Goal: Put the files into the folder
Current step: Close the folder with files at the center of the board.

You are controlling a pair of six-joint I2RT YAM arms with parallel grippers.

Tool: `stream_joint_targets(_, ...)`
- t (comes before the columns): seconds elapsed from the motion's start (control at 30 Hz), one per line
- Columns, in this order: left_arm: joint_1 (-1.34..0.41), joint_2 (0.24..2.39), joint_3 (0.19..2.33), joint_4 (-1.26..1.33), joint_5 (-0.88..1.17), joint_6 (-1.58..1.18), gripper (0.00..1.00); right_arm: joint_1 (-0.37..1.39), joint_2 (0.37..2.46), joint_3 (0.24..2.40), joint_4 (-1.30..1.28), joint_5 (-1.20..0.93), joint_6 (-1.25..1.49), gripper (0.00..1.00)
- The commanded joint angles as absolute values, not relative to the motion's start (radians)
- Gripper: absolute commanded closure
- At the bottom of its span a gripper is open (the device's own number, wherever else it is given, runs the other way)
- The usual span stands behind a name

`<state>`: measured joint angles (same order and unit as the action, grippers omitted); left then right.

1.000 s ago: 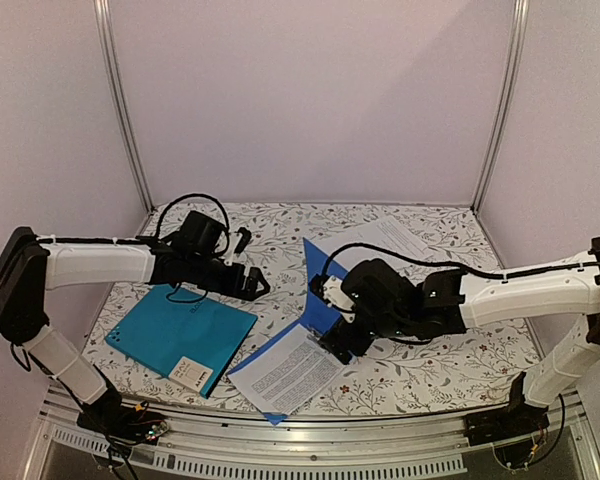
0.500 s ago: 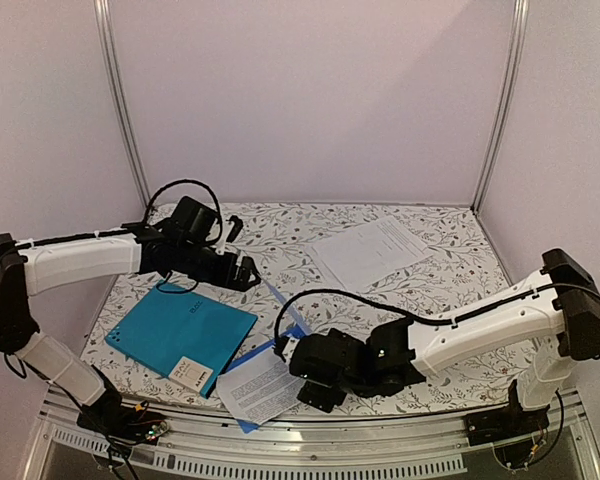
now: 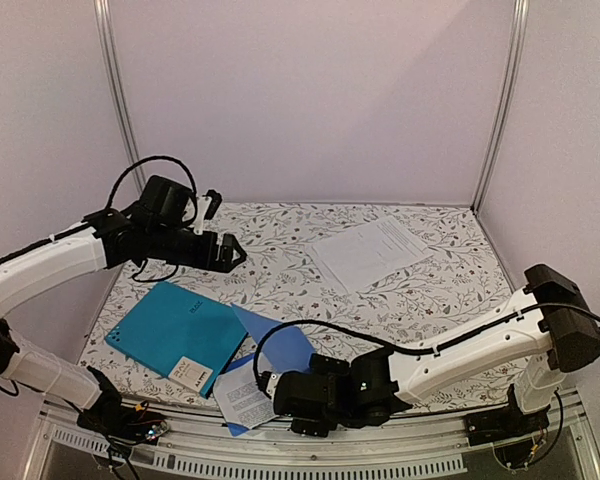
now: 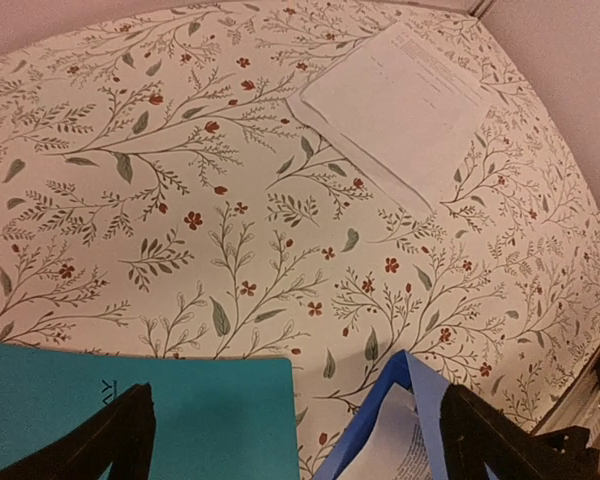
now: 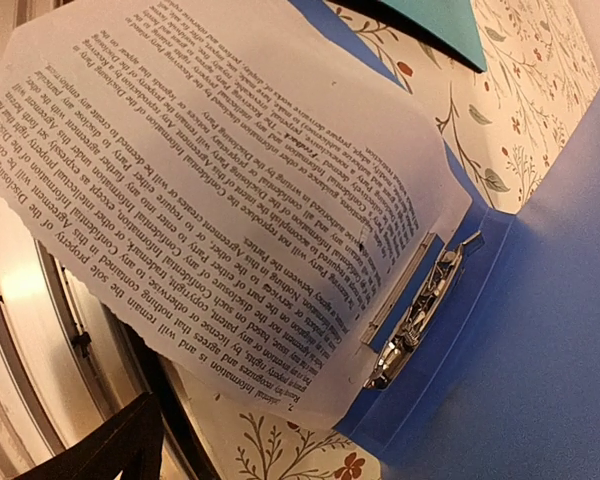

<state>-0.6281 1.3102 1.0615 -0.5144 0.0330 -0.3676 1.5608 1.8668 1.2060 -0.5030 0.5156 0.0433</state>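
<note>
The teal folder [image 3: 180, 332] lies closed at the near left, its white label [image 3: 191, 371] at the near corner. One file [image 3: 370, 252] lies flat at the back right, also in the left wrist view [image 4: 400, 110]. A second file [image 5: 210, 180] lies in an open smaller blue folder [image 3: 278, 343], its edge at the metal clip [image 5: 420, 320]. My left gripper [image 3: 226, 255] hangs open and empty above the table, over the gap between the teal folder [image 4: 150, 415] and the blue folder [image 4: 405, 400]. My right gripper [image 3: 283, 397] is open, low at the near edge beside this sheet.
The floral tablecloth [image 3: 430, 300] covers the table, with pale walls on three sides. A metal rail [image 3: 310, 460] runs along the near edge, right beside the blue folder. My right arm [image 3: 460, 350] stretches low across the near right.
My right arm swept down and left to the near edge; the blue folder and its sheet slid with it. My left arm rose and drew back to the left.
</note>
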Motion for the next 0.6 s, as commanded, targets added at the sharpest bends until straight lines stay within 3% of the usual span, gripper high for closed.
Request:
stream_joint_targets(0.0, -0.635, 1.237, 1.054, -0.558, 0.084, -0.417, 0.00, 1.574, 1.886, 1.216, -0.519, 0.444, 0.027, 0.01)
stream_joint_targets(0.2, -0.679, 1.160, 0.991, -0.550, 0.260, -0.495, 0.00, 1.574, 1.921, 1.229, -0.562, 0.399, 0.011, 0.01)
stream_joint_targets(0.57, -0.849, 1.286, 0.927, -0.645, 0.219, -0.488, 0.02, 1.574, 1.971, 1.260, -0.601, 0.376, -0.021, 0.01)
